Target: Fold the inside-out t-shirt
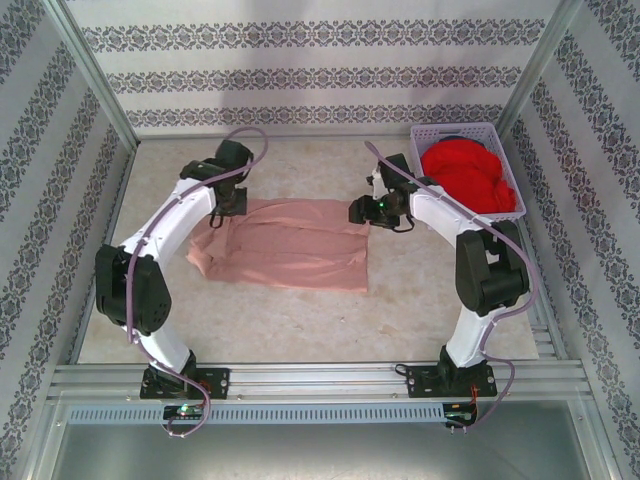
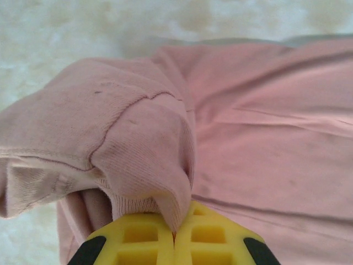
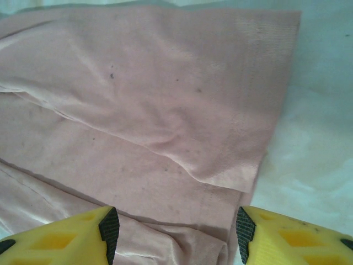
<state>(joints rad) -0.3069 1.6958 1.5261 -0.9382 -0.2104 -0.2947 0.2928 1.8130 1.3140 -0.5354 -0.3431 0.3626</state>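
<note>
Your left gripper (image 2: 175, 236) pinches a bunched fold at the left end of the t-shirt (image 1: 290, 252), which lies on the table (image 1: 300, 325). Your right gripper (image 3: 176, 227) hangs over its right edge, jaws apart, holding nothing.

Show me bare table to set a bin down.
Widest: the table strip between the t-shirt and the arm bases. A second bare band lies beyond the t-shirt, toward the back wall. Crowded: the far right corner, with the basket of red cloth and the right gripper; the t-shirt's left end, pinched by the left gripper.
</note>
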